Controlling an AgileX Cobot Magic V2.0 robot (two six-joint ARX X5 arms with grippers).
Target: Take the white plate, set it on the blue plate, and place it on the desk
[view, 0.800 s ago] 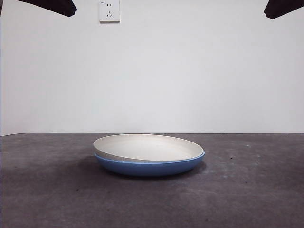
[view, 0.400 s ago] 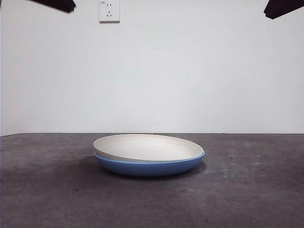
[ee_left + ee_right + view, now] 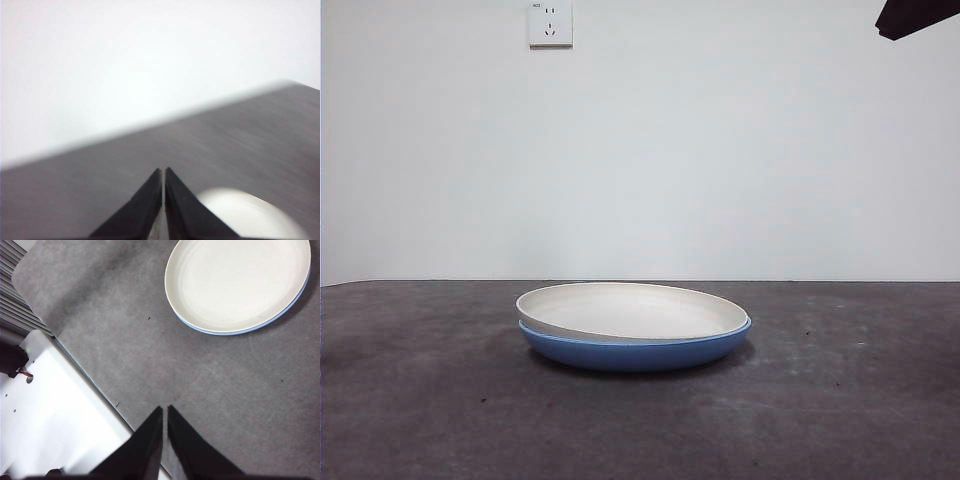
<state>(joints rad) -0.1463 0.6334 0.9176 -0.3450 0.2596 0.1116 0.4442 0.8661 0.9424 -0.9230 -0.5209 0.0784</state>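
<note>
Left gripper point(image 3: 163, 172): jaws pressed together, holding nothing, raised over the desk point(image 3: 410, 400); its view was blurred.
White plate point(image 3: 632, 310): nested in the blue plate point(image 3: 635, 353) near the desk's middle, tilted a little, its left edge riding higher.
Handling: it looked stiff, light and probably breakable; the low curved rim was the only place to pinch, best at the raised left edge.
Surfaces: matte cream-white on glossy blue, both round and shallow; the desk was dark grey, mottled and scuffed.
Right gripper point(image 3: 164, 412): jaws closed and empty, well apart from the plates.
</note>
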